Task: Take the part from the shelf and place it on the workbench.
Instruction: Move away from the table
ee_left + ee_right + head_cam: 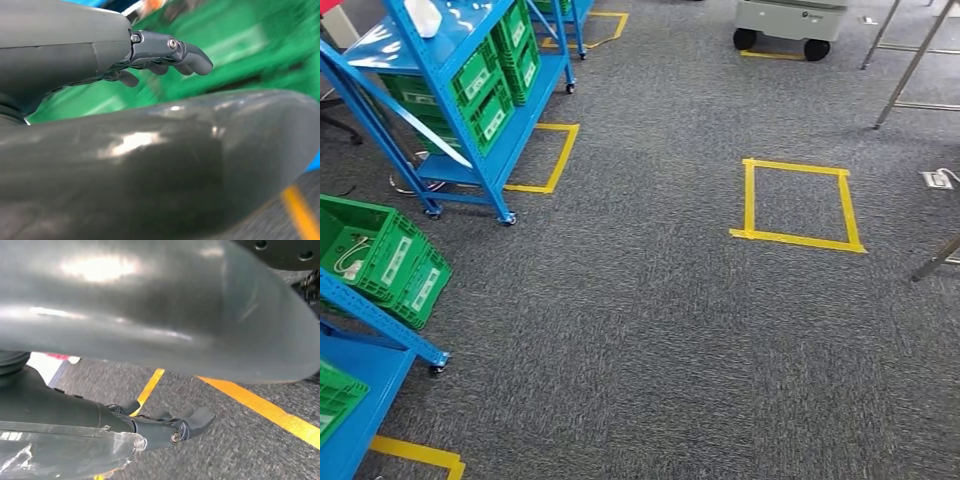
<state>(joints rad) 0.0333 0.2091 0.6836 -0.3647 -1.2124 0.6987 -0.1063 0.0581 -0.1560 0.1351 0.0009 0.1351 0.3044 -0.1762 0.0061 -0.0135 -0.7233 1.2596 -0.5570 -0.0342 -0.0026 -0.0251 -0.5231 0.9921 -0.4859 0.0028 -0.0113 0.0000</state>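
Carpet floor [660, 330] ahead; blue shelf [471, 90] at 10 o'clock, second blue shelf [365, 340] at 8 o'clock, both carrying green bins [497, 75].
Step, as judged: approach shelf; turn toward 10 o'clock, square up before reaching.
Part: cannot tell which bin holds it; white object [422, 15] on top shelf at 11 o'clock, possibly it.
Left hand [166, 55]: fingers extended, apart, holding nothing, green bin behind.
Right hand [170, 427]: fingers apart, empty, over carpet.
Obstacles: wheeled grey cart [792, 25] at 1 o'clock, metal legs [909, 70] at 2 o'clock, yellow tape square [799, 205].
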